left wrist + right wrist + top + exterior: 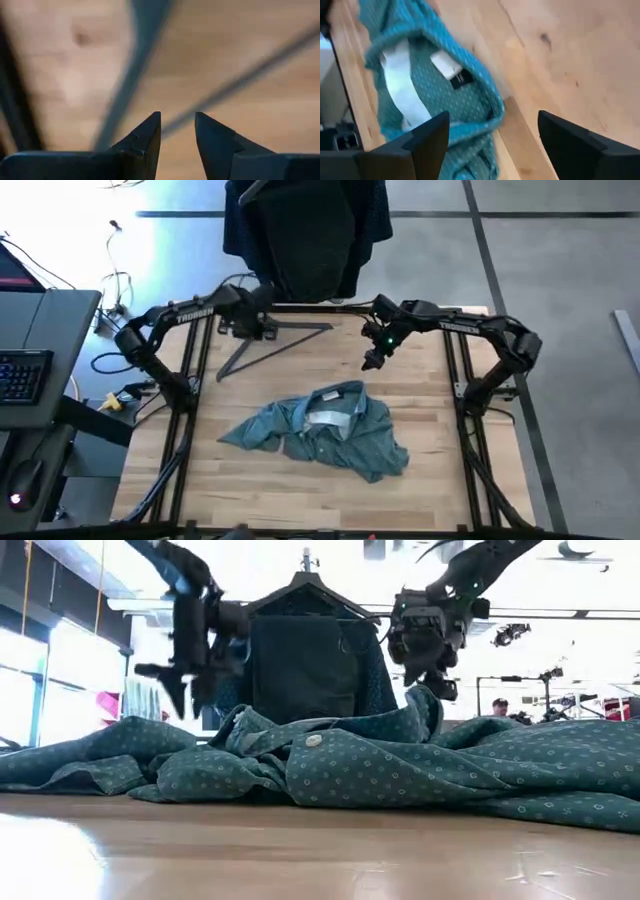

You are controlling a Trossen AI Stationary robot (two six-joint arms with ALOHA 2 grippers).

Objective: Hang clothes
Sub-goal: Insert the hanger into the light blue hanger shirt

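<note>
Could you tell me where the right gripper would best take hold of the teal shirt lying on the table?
Probably at the collar of the teal shirt, coming from above. The collar lies uppermost and open on the crumpled heap, facing the right gripper, whose fingers are open; it gives a firm folded edge to pinch.

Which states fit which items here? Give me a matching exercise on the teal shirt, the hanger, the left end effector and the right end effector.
Column 1:
1. teal shirt
2. hanger
3. left end effector
4. right end effector

Column 2:
A. fingers wide open, above the table near the shirt's collar
B. lying flat on the wood at the table's far side
C. crumpled mid-table
D. fingers narrowly apart, right over the hanger

Pairs: 1-C, 2-B, 3-D, 4-A
</note>
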